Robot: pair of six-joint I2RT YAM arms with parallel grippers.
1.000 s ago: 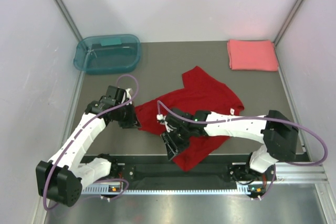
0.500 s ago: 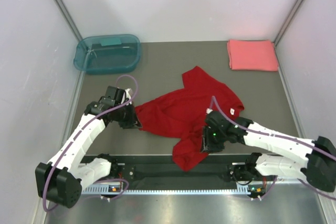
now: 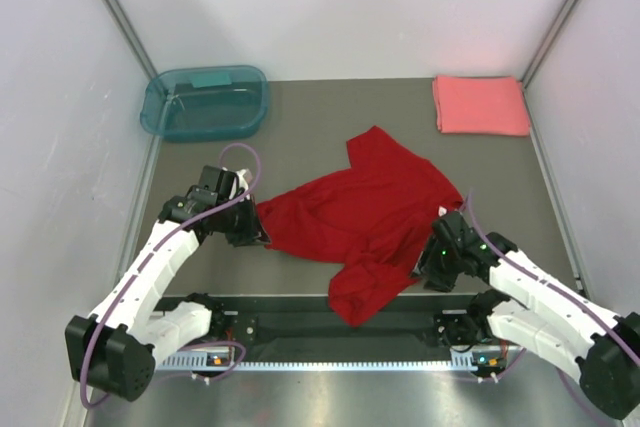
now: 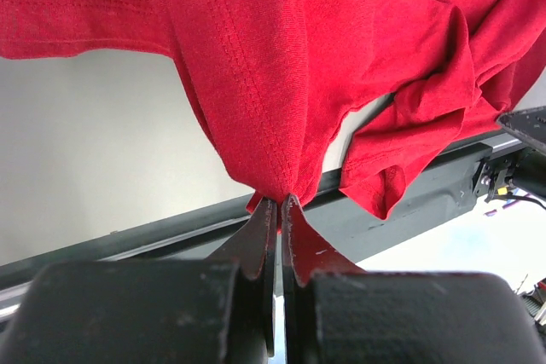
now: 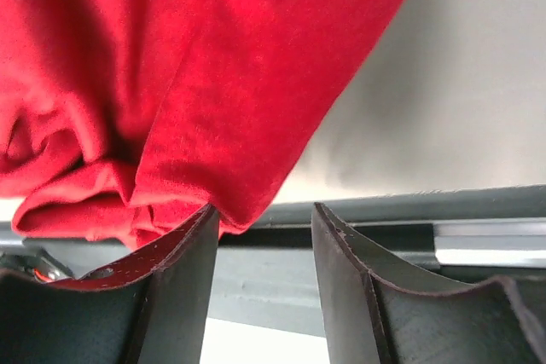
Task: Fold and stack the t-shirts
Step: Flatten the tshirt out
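Tabletop (image 3: 330, 117), red shirt (image 4: 281, 66) in left gripper (image 4: 279, 204)

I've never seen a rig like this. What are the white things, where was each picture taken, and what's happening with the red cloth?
The white things are two robot arms, each ending in a two-finger gripper. The wide picture looks down from above and behind them; the close-ups come from a camera on each wrist. On the grey table lie a crumpled deep red t-shirt, a folded coral-pink t-shirt far right and a teal plastic tub far left. The left gripper is pinched shut on the red shirt's edge. The right gripper is open at its near right edge, holding nothing.
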